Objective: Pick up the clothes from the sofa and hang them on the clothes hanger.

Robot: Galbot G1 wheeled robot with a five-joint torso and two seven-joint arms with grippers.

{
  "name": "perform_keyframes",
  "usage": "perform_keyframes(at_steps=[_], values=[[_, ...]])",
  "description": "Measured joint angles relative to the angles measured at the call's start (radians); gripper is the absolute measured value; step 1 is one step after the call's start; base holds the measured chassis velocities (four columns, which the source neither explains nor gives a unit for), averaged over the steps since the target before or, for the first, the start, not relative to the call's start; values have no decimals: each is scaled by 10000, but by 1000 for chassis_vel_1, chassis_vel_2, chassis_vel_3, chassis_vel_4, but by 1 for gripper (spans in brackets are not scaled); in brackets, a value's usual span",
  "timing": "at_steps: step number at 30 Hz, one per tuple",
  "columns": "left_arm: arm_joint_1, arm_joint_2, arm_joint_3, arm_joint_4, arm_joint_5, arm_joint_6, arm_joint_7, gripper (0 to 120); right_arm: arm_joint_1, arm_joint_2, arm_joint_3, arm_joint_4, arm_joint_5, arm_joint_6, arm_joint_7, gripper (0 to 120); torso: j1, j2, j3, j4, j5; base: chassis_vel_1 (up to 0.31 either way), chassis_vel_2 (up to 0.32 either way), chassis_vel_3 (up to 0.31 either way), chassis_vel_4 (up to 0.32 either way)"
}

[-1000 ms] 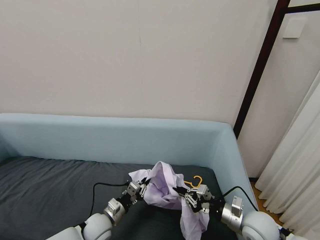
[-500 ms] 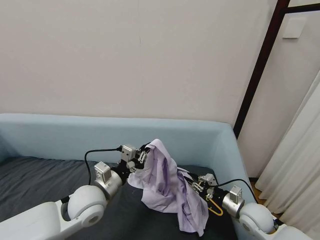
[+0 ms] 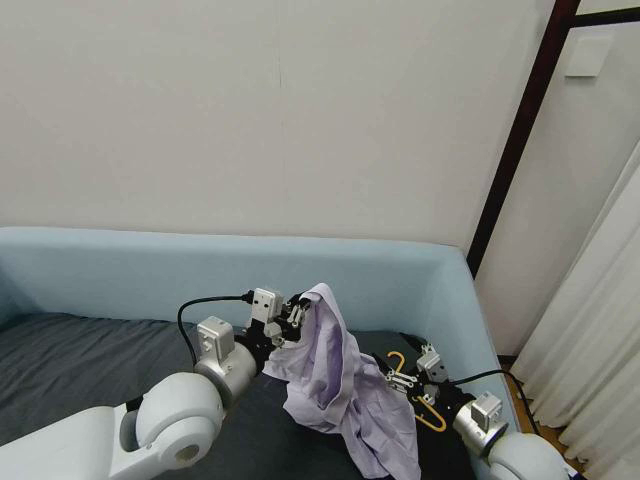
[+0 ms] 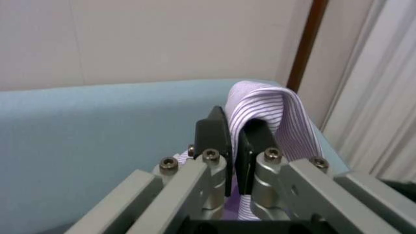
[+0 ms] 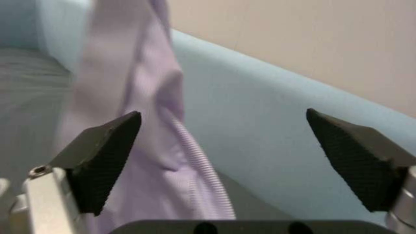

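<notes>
A lilac striped shirt (image 3: 335, 385) hangs in the air above the sofa's dark seat (image 3: 90, 370). My left gripper (image 3: 292, 320) is shut on its top fold, and the cloth drapes down and to the right from there. The left wrist view shows that gripper (image 4: 234, 142) with the shirt (image 4: 279, 117) pinched between its black pads. My right gripper (image 3: 408, 378) sits lower at the shirt's right side, beside an orange hanger (image 3: 430, 420) near the sofa's right end. In its wrist view the right gripper (image 5: 221, 119) is wide open, with the shirt (image 5: 143, 122) ahead of it.
The sofa's light blue back (image 3: 180, 275) and right arm (image 3: 460, 320) wall in the seat. Behind stands a plain wall, with a dark door frame (image 3: 520, 130) and white curtains (image 3: 590, 340) to the right.
My left gripper has lifted the shirt from low over the seat up toward the sofa back. The right gripper has drawn back to the right, away from the cloth.
</notes>
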Motion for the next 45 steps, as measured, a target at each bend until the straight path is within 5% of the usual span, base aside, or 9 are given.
perform_keyframes(at_steps=[14,20,30,40,45], values=[[-1835,-494,902,1102,-2533,-134,-229,0,-273,1104,-529,-1354,-2490,993,-505,100,0,0,1,0,2,0,0,0,0],[-2728,-768,1395,1365,-3609,-140,-1133,0,-368,2118,-755,-1588,-3765,1593,-179,100,0,-1,1,1,1,0,0,0,0],[-3490,-875,2079,1119,-3767,-138,-1828,0,-716,2911,-1812,-1103,-1961,1370,-431,99,0,0,0,0,0,0,0,0,0],[-3968,-946,2912,1028,-3718,-262,-1994,0,-372,3200,-2241,-2314,-113,778,-967,72,0,-1,1,1,1,0,0,0,0],[-4063,-1230,2999,1185,-3668,-326,-2006,0,-322,3396,-2518,-2653,693,426,-1080,70,0,0,1,-3,1,0,0,0,0]])
